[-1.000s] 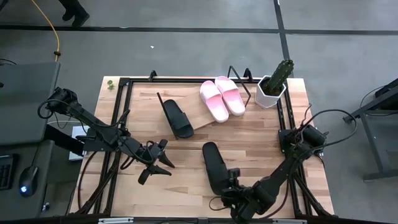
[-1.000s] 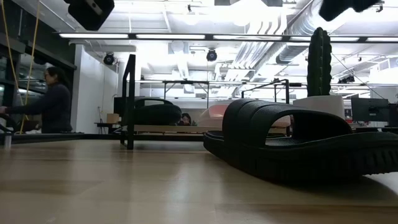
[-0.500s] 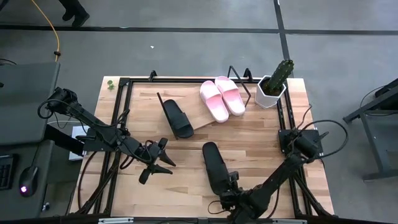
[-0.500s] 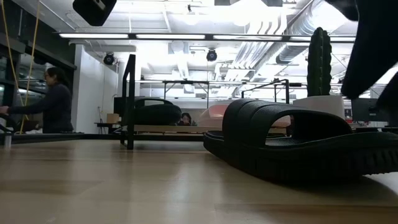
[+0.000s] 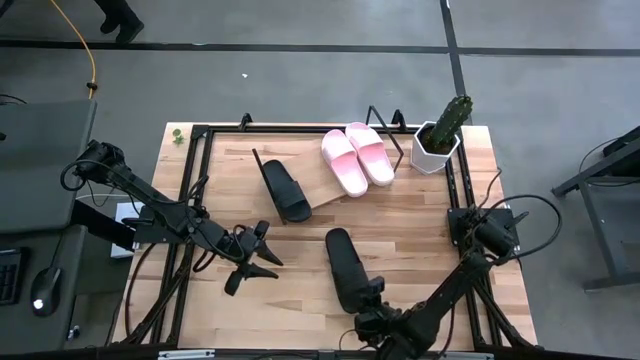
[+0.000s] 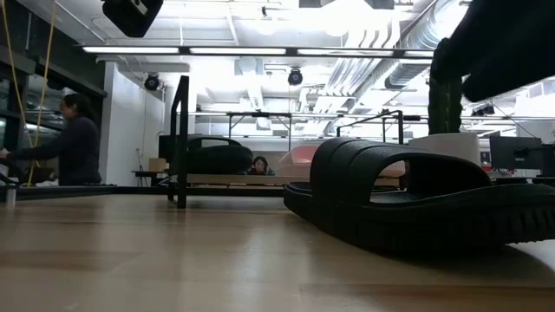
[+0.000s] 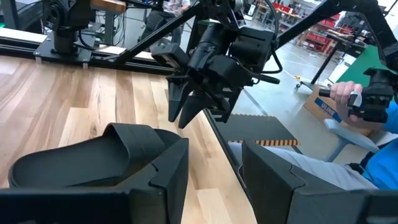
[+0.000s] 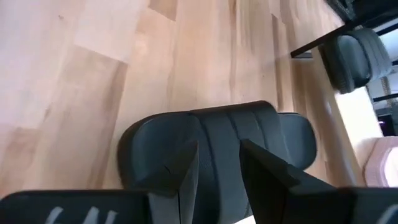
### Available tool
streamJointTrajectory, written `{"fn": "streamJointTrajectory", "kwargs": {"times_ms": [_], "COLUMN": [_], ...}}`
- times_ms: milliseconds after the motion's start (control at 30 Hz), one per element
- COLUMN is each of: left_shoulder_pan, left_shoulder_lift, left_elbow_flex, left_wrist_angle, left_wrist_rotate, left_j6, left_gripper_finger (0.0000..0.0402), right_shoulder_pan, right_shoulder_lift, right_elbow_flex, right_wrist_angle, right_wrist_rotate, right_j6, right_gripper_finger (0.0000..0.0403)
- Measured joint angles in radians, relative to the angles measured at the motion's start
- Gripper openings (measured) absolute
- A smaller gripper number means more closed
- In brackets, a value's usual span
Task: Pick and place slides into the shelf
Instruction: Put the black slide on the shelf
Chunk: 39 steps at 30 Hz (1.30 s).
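One black slide (image 5: pixel 343 268) lies flat on its sole on the tabletop near the front edge; it also shows in the low view (image 6: pixel 416 204) and the left wrist view (image 7: pixel 87 163). My right gripper (image 5: pixel 374 300) hovers open above its near end, fingers slanting down above the strap (image 8: pixel 217 146), touching nothing. My left gripper (image 5: pixel 268 248) is open and empty, left of that slide. The shelf (image 5: pixel 325 190) stands at the back. A second black slide (image 5: pixel 285 190) and two pink slides (image 5: pixel 356 157) rest on its slanted board.
A cactus in a white pot (image 5: pixel 440 140) stands at the table's far right corner. A black frame (image 5: pixel 190 190) runs along the table's edges. People show in the room beyond the table (image 6: pixel 74 143), and a hand holds a controller (image 7: pixel 354 99).
My right gripper has come down and a little toward the table's left, closer over the near end of the black slide on the table. The slide has not moved.
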Motion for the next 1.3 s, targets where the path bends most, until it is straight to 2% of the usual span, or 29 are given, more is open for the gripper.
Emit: {"fn": "streamJointTrajectory", "kwargs": {"times_ms": [500,1000,1300], "left_shoulder_pan": [0.000,0.000,0.000], "left_shoulder_lift": [0.000,0.000,0.000], "left_elbow_flex": [0.000,0.000,0.000], "left_wrist_angle": [-0.003,-0.007,-0.007], "left_wrist_rotate": [0.000,0.000,0.000], "left_j6": [0.000,0.000,0.000], "left_gripper_finger": [0.0134,0.0134,0.0134], "right_shoulder_pan": [-0.010,-0.015,-0.029], "right_shoulder_lift": [0.002,0.080,0.094], "right_elbow_flex": [0.000,0.000,-0.001], "right_wrist_angle": [-0.008,0.001,-0.041], "right_wrist_rotate": [0.038,0.044,0.101], "right_j6": [-0.019,-0.018,-0.019], "right_gripper_finger": [0.0108,0.0108,0.0108]}}
